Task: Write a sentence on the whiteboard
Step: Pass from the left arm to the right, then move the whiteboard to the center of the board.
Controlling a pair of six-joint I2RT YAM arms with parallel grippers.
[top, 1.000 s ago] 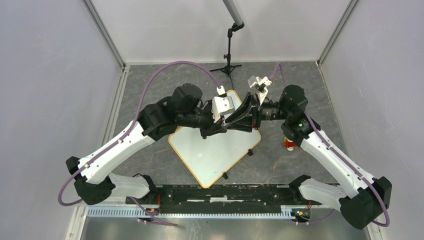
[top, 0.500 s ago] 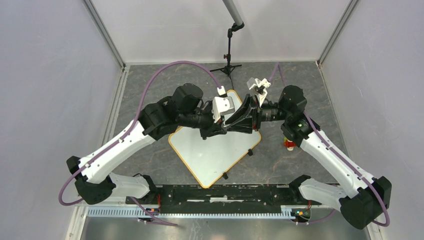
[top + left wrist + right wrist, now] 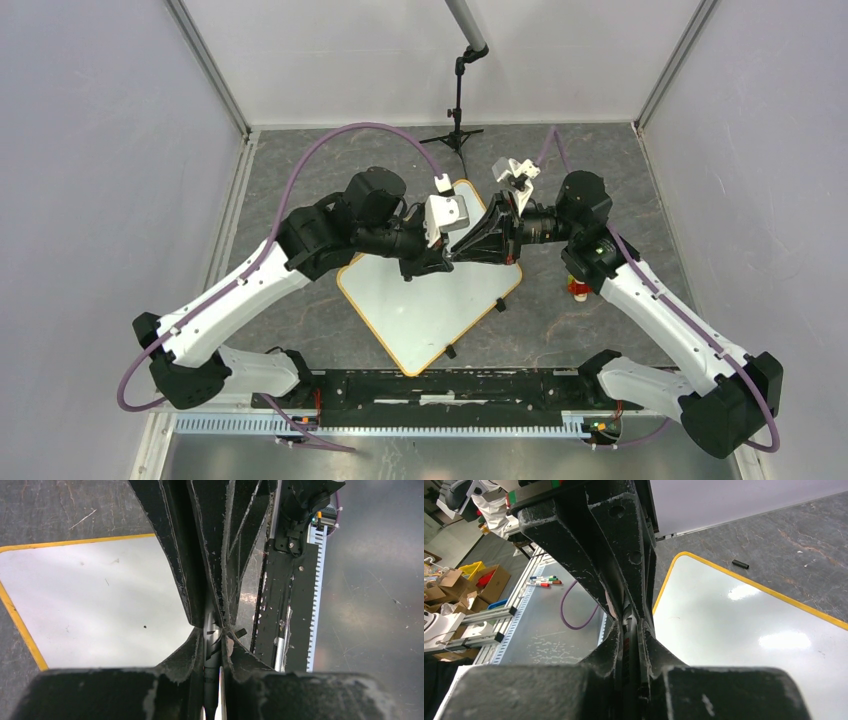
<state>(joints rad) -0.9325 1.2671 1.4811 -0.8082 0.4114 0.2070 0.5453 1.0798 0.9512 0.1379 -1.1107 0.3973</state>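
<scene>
The whiteboard (image 3: 430, 310) lies flat directly below both sets of tips. Its face is bare, w/ no stroke of the sentence on it yet, so writing prob. hasn't begun. Above its far part the marker (image 3: 211, 630) hangs in mid-air, pinched twice over. The left gripper (image 3: 213, 652) is clenched on one stretch of the barrel, and the right gripper (image 3: 630, 635) is clenched on it from the opposite end, tips nose to nose w/ almost no gap btw them. Looks like a cap-pull or a hand-over, can't tell which; the fingers hide any cap. Risks: if the two pull apart off-axis, the barrel can twist in the pads and sit skewed, so the nib meets the board at a bad angle. If one side lets go while the other's hold is weak, the marker drops onto the board below and rolls. Tips this close may also knock ea. other. Further out, past the right gripper's wrist, a small red toy (image 3: 577, 290) sits off the board's edge, prob. out of harm's way.
</scene>
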